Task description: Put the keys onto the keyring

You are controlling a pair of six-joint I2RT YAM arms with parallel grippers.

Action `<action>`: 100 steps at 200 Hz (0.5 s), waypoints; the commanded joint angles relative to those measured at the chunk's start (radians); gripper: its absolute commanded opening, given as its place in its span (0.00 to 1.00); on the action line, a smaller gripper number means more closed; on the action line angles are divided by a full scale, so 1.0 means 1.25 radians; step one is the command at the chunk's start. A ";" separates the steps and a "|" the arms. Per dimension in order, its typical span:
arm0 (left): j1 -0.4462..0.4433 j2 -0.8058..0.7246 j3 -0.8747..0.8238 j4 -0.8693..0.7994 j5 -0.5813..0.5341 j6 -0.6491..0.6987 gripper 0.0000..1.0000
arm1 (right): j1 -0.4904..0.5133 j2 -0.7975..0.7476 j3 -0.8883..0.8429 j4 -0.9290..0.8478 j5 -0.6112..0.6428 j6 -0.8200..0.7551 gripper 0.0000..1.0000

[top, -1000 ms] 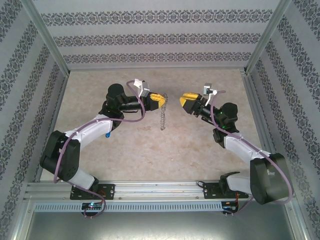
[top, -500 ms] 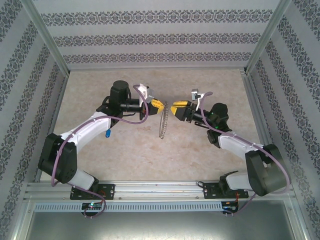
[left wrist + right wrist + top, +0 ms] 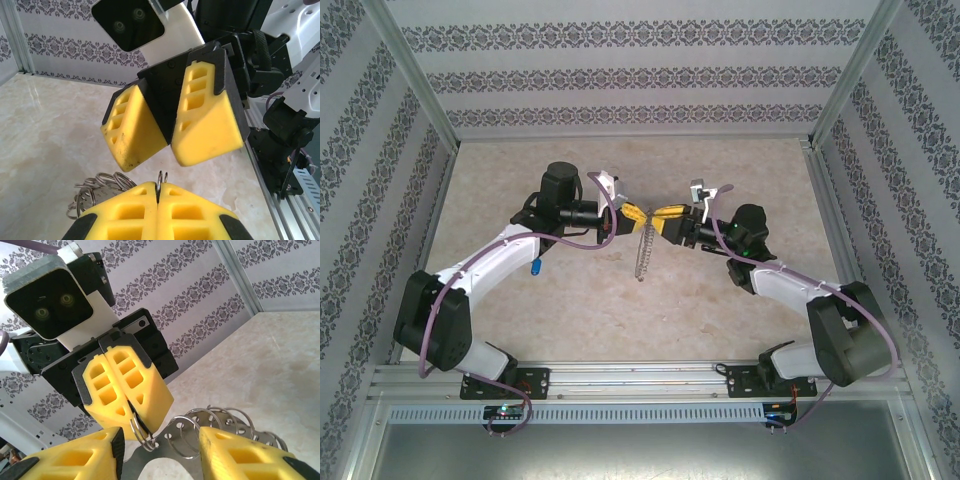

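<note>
The left fingers (image 3: 633, 212) are clenched on the top loop of the keyring (image 3: 642, 250), above the middle of the desk (image 3: 720, 310). The ring's coils and flat metal strip hang from them, trailing toward 6 o'clock in the overhead view. I cannot tell whether the strip's end touches the desk.

The right fingers (image 3: 668, 214) face them from 3 o'clock, almost tip to tip. They are released, standing apart with the gripped loop in the gap between them.

The key (image 3: 535, 268), blue-headed, lies on the desk at 8 o'clock from the ring, just beside the left forearm and well apart from both pairs of fingers.

Bare desk runs to the patterned back wall (image 3: 640, 80) at 12 o'clock and to the metal rail (image 3: 640, 372) at 6 o'clock. Both elbows sit near the side walls at 9 and 3 o'clock.
</note>
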 commanded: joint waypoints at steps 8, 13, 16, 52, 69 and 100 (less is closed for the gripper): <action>-0.010 -0.034 0.028 -0.014 0.030 0.001 0.00 | 0.017 0.012 0.027 0.023 -0.019 -0.021 0.42; -0.009 -0.035 0.028 -0.014 0.030 0.000 0.00 | 0.018 0.013 0.028 0.023 -0.018 -0.021 0.41; -0.010 -0.035 0.028 -0.014 0.031 -0.002 0.00 | 0.020 0.013 0.029 0.023 -0.018 -0.021 0.41; -0.010 -0.034 0.029 -0.014 0.036 -0.008 0.00 | 0.028 0.015 0.037 0.020 -0.020 -0.021 0.36; -0.011 -0.033 0.032 -0.016 0.039 -0.009 0.00 | 0.029 0.013 0.039 0.019 -0.021 -0.022 0.34; -0.012 -0.031 0.036 -0.018 0.042 -0.011 0.00 | 0.030 0.004 0.037 0.013 -0.019 -0.023 0.31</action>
